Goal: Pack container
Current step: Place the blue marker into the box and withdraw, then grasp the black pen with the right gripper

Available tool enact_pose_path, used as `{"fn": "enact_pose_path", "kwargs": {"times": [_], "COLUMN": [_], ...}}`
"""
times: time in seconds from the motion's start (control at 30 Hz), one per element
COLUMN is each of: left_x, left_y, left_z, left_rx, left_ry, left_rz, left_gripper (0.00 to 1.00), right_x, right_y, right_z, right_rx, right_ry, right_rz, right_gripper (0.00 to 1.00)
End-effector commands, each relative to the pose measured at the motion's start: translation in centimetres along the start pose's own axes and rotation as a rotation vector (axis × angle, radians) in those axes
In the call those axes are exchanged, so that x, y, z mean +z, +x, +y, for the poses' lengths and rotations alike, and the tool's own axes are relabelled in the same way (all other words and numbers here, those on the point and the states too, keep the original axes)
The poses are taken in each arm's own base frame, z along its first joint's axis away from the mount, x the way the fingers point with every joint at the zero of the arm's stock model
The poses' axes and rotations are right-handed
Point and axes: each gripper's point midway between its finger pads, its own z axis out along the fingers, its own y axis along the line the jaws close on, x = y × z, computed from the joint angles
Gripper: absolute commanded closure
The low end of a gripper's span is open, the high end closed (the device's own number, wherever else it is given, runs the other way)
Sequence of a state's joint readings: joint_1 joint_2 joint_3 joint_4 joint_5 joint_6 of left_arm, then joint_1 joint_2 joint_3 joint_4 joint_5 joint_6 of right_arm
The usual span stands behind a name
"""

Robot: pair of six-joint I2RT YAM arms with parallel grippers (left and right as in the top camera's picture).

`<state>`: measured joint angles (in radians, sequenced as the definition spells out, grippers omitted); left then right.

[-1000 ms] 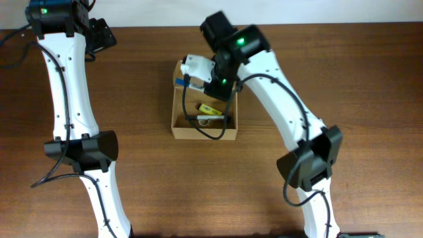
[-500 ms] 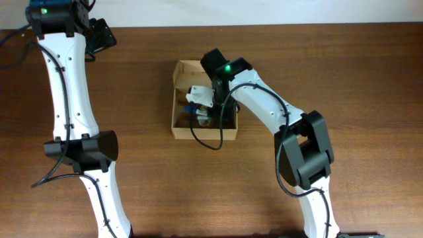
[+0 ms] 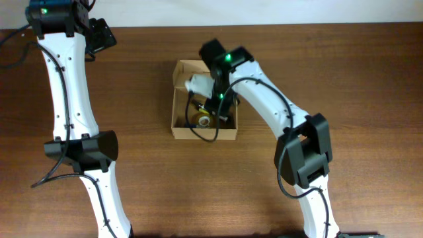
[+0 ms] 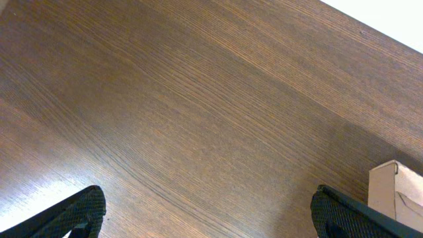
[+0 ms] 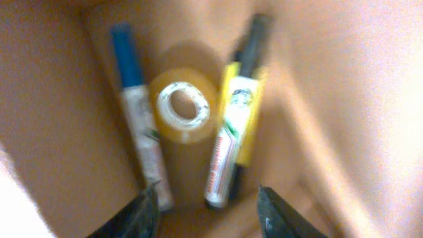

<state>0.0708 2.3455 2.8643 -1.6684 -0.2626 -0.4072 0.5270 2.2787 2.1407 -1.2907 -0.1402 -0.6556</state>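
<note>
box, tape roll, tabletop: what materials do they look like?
Container: plain tan cardboard, matte, with folded walls. Tape roll: likely amber plastic tape, glossy, on a white core; blur leaves it open. Table: brown wood grain, slight sheen; solid or laminate, cannot tell.

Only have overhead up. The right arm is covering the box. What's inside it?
Observer: The right wrist view shows a tape roll lying between a blue-capped marker and a yellow-labelled marker.
Operator: Right gripper holding anything?
Observer: No. The right gripper is open above them, with nothing between its fingers.
Operator: And the left?
Observer: The left gripper is open over bare table. Only a corner of the box shows at the edge of its view.
</note>
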Motion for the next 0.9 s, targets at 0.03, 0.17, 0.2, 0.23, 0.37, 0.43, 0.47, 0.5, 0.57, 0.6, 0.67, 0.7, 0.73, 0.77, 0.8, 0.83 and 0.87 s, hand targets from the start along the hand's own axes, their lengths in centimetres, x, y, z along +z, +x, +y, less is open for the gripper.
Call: {"fn": "enact_pose_path", "kwargs": {"times": [0.03,0.17,0.2,0.23,0.37,0.43,0.47,0.5,0.57,0.6,0.67,0.7,0.73,0.77,0.8,0.83,0.87], "left_x": [-0.5,-0.5,-0.5,-0.5,-0.5,-0.5,-0.5,-0.5,-0.5,-0.5,-0.5,-0.5,-0.5,-0.5,-0.5,-0.5,-0.5], "left_y": [-0.3,-0.3,-0.3,-0.3,-0.3,-0.3,-0.3,-0.3,-0.3,-0.3,-0.3,-0.3,-0.3,-0.3,-0.3,-0.3,-0.3], "left_z": [0.3,0.3,0.3,0.3,0.3,0.3,0.3,0.3,0.3,0.3,0.3,0.3,0.3,0.3,0.3,0.3,0.3], "left_rx": [-0.001,-0.001,-0.001,-0.001,-0.001,-0.001,-0.001,-0.001,-0.001,-0.001,-0.001,-0.001,-0.001,-0.001,-0.001,-0.001,-0.001], "left_ry": [-0.001,-0.001,-0.001,-0.001,-0.001,-0.001,-0.001,-0.001,-0.001,-0.001,-0.001,-0.001,-0.001,-0.001,-0.001,-0.001,-0.001], "left_rz": [-0.018,-0.018,-0.018,-0.018,-0.018,-0.018,-0.018,-0.018,-0.018,-0.018,-0.018,-0.018,-0.018,-0.018,-0.018,-0.018,-0.018], "left_gripper": [0.0,0.0,0.0,0.0,0.0,0.0,0.0,0.0,0.0,0.0,0.0,0.0,0.0,0.0,0.0,0.0,0.0], "right_x": [-9.1,-16.7,-18.3,-19.6,-24.0,-26.0,-26.7,-27.4,-27.6,-27.1,-24.7,-22.9,-20.9,-19.0,-17.2,-15.4,-13.6], "right_y": [-2.5,-2.3,-1.7,-1.0,3.4,6.5,7.9,9.6,12.4,13.8,16.8,18.2,19.4,20.2,20.8,21.2,21.5], "right_z": [-2.9,-4.7,-5.0,-5.1,-6.5,-7.5,-8.0,-8.6,-9.3,-9.6,-9.8,-9.6,-9.4,-9.2,-9.0,-8.8,-8.4], "right_rx": [0.166,0.261,0.282,0.304,0.46,0.533,0.573,0.621,0.684,0.735,0.859,0.92,0.972,1.01,1.046,1.077,1.104], "right_ry": [0.227,0.425,0.461,0.479,0.529,0.566,0.583,0.602,0.593,0.575,0.498,0.449,0.4,0.351,0.304,0.261,0.229], "right_rz": [-0.124,-0.219,-0.234,-0.247,-0.299,-0.319,-0.329,-0.341,-0.367,-0.381,-0.361,-0.326,-0.29,-0.265,-0.249,-0.233,-0.21], "right_gripper": [0.54,0.53,0.53,0.53,0.54,0.54,0.53,0.53,0.53,0.53,0.53,0.53,0.53,0.53,0.53,0.53,0.53]}}
